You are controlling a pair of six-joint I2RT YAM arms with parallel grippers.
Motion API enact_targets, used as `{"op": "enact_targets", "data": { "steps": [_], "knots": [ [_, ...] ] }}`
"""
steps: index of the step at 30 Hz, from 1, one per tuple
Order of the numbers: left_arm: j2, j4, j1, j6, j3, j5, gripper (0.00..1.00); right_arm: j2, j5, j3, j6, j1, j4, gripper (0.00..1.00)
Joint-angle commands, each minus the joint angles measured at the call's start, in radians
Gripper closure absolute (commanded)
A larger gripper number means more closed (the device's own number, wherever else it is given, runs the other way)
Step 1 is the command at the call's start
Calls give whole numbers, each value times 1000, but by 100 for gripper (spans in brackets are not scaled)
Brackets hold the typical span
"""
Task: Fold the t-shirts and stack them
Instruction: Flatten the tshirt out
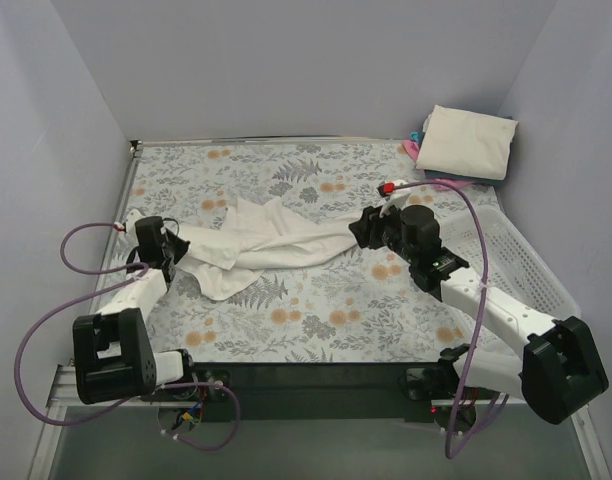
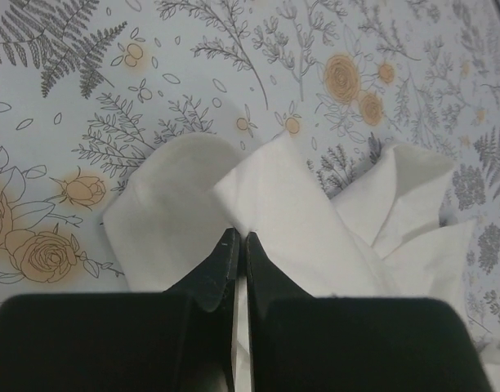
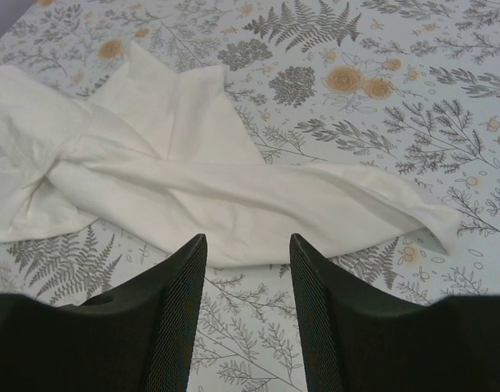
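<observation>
Left gripper [image 2: 240, 237] pinched shut on the left end of the crumpled white t-shirt [image 1: 276, 245] lying mid-table, right gripper [image 3: 248, 241] part-open above its other end (holding nothing): so thin a pinch may slip when lifted, dropping the cloth.

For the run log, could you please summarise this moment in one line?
left gripper: shut on crumpled white cloth t-shirt | right gripper: open, beside it | fold: pending

Lab test cell: plain walls [image 1: 286, 60] enclosing a floral-covered table [image 1: 316, 300].
</observation>
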Motion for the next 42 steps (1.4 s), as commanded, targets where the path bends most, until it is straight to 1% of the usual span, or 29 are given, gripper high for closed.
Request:
{"op": "enact_targets", "data": {
  "steps": [1, 6, 8, 12, 13, 15, 20, 23, 27, 30, 36, 42],
  "knots": [
    [-83, -6, 5, -8, 24, -1, 100, 39, 6, 32, -2, -52, 48, 59],
    [-117, -4, 3, -11, 33, 10, 100, 183, 6, 81, 4, -135, 39, 59],
    [-120, 0, 5, -12, 32, 10, 100, 273, 43, 134, 1, -153, 30, 59],
    [-139, 7, 3, -8, 38, 8, 100, 416, 43, 232, -5, -204, 10, 59],
    [-140, 8, 5, -8, 38, 8, 100, 463, 42, 264, -7, -208, 7, 59],
    [-139, 10, 5, -8, 44, 17, 100, 505, 46, 298, -13, -221, -4, 59],
    [-117, 10, 5, -7, 55, 40, 100, 617, 91, 419, -34, -230, -102, 59],
    [-111, 4, 3, -5, 61, 43, 100, 657, 132, 454, -51, -230, -163, 58],
    [-108, 5, 3, -2, 63, 48, 100, 694, 192, 531, -54, -230, -309, 54],
    [-102, 4, 5, -2, 66, 54, 100, 691, 221, 536, -47, -230, -364, 50],
    [-88, 13, 3, -5, 69, 76, 100, 709, 216, 537, -44, -230, -407, 47],
    [-91, 11, 5, -5, 67, 74, 100, 752, 175, 557, -44, -232, -412, 46]
  ]
}}
